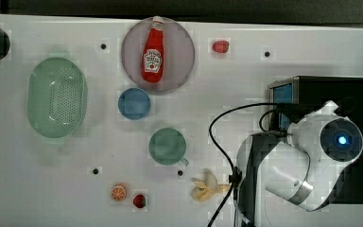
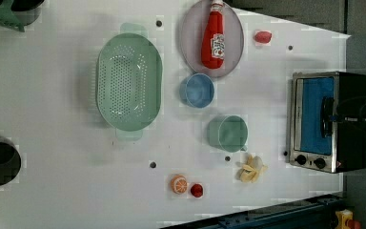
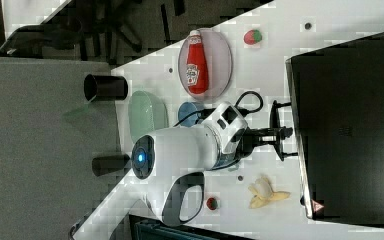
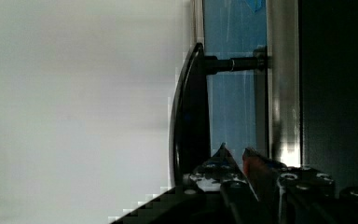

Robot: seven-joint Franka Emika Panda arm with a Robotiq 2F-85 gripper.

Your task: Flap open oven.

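Observation:
The black oven (image 2: 350,121) stands at the left view's right, its blue glass door (image 2: 314,114) shut flush in the silver trim, with two small knobs (image 2: 310,161) beside it. My gripper (image 2: 331,117) reaches the dark bar handle (image 4: 191,116) at the middle of the door. In the wrist view my gripper (image 4: 235,151) is shut, its fingertips (image 4: 221,156) close together in the gap between the handle and the glass (image 4: 235,102), with nothing held between them. In the right view the gripper (image 3: 284,132) sits at the handle (image 3: 274,112). My arm (image 1: 312,156) covers much of the oven (image 1: 354,94) from above.
In front of the oven door lie a peeled banana (image 2: 251,169) and a green mug (image 2: 227,133). Farther off are a blue cup (image 2: 198,90), a ketchup bottle (image 2: 213,36) on a plate, a green colander (image 2: 128,88), an orange half (image 2: 179,183). A black cable (image 1: 217,137) loops beside the arm.

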